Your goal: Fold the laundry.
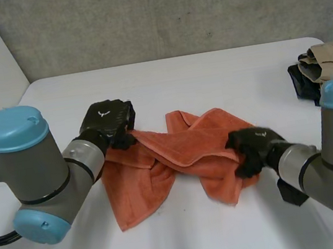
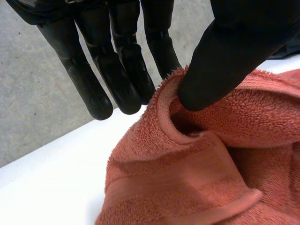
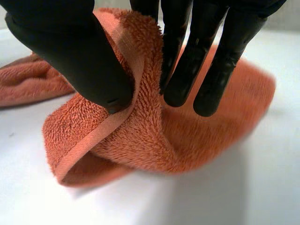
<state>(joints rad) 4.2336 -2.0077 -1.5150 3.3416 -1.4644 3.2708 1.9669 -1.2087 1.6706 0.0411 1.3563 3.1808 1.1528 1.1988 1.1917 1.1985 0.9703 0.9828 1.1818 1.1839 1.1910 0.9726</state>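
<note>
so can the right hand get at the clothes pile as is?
Likely not yet: the right hand is pinching the orange towel's edge. Bare table lies between it and the clothes pile, though.

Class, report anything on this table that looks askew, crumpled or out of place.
The orange towel lies twisted and bunched on the table, crossed over itself instead of flat, the left hand and right hand each pinching an end. A heap of dark and tan clothes sits at its right edge.
</note>
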